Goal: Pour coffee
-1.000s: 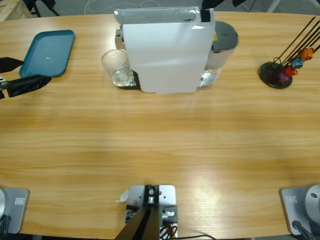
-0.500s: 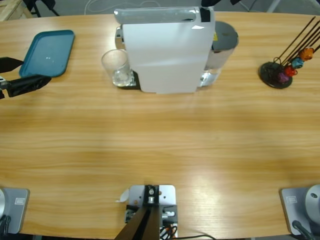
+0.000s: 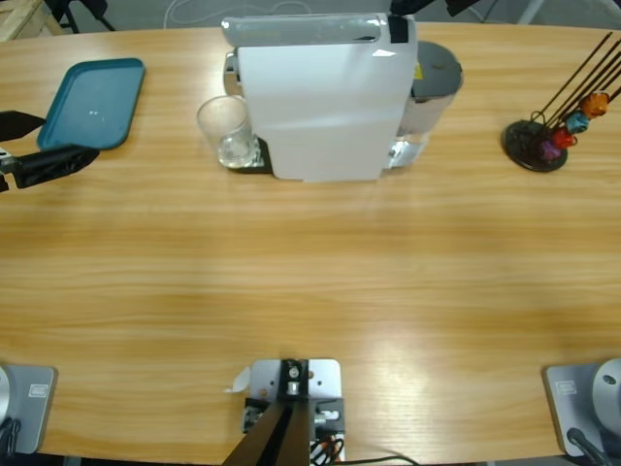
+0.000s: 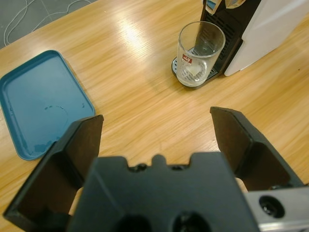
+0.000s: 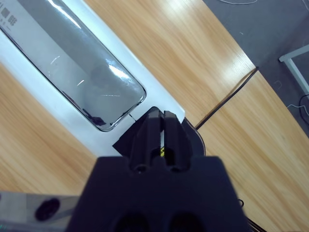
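High view: a clear glass (image 3: 224, 130) stands on the drip tray of a white coffee machine (image 3: 320, 94) at the far side of the wooden table (image 3: 310, 282). No coffee can be made out from here. The left gripper (image 3: 39, 146) enters from the left edge beside a blue tray (image 3: 94, 102), well apart from the glass, its two jaws spread. A capsule stand (image 3: 543, 136) sits at the far right.

Left wrist view: the glass (image 4: 200, 53) stands empty, ahead of the left gripper (image 4: 159, 128) and well beyond its jaws, which stand wide apart with nothing between them. The blue tray (image 4: 41, 101) lies to one side.

Right wrist view: the right gripper (image 5: 162, 121) points down over the top of the coffee machine (image 5: 72, 77), its jaws drawn together, nearly touching, above the machine's back corner
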Controlling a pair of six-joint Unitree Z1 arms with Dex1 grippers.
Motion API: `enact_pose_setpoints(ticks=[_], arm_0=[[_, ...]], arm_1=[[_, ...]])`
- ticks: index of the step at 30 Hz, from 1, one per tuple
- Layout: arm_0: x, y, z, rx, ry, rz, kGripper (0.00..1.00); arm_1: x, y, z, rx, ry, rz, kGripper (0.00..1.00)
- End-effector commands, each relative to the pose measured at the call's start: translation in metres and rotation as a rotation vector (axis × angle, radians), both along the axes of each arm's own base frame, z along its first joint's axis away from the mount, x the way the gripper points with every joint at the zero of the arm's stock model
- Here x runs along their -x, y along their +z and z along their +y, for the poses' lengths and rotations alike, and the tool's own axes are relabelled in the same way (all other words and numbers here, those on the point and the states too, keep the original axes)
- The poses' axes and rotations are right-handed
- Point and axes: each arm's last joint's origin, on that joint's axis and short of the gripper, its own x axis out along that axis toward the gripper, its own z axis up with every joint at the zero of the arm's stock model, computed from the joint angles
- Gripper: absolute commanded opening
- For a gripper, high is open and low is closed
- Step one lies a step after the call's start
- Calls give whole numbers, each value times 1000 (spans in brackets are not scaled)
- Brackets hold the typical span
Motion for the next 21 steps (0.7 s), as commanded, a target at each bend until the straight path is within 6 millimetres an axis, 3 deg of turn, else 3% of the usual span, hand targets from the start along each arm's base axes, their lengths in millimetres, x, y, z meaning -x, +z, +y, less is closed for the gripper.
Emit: enact_pose_setpoints(ticks=[1,2,3,5,7,9,13,21], arm_0=[[-2,-12,0,-37,21,49,964],[-2,-12,0,-38,21,49,964],[-2,-12,0,-38,21,50,964],[-3,-13,-1,-40,21,52,964],[-3,-13,0,-39,21,52,964],[-2,-12,0,-38,21,50,975],[-1,-8,2,-25,32,33,996],[-1,-8,3,-29,50,23,996]], arm_1=[[14,-10,-6,17,11,44,35],[18,-6,-8,4,7,40,377],[22,-2,-11,-15,9,40,550],[30,4,-16,-50,20,44,801],[34,8,-20,-77,34,57,944],[37,13,-23,-109,50,73,993],[43,20,-32,-168,69,117,1000],[49,12,-37,-153,49,150,1000]])
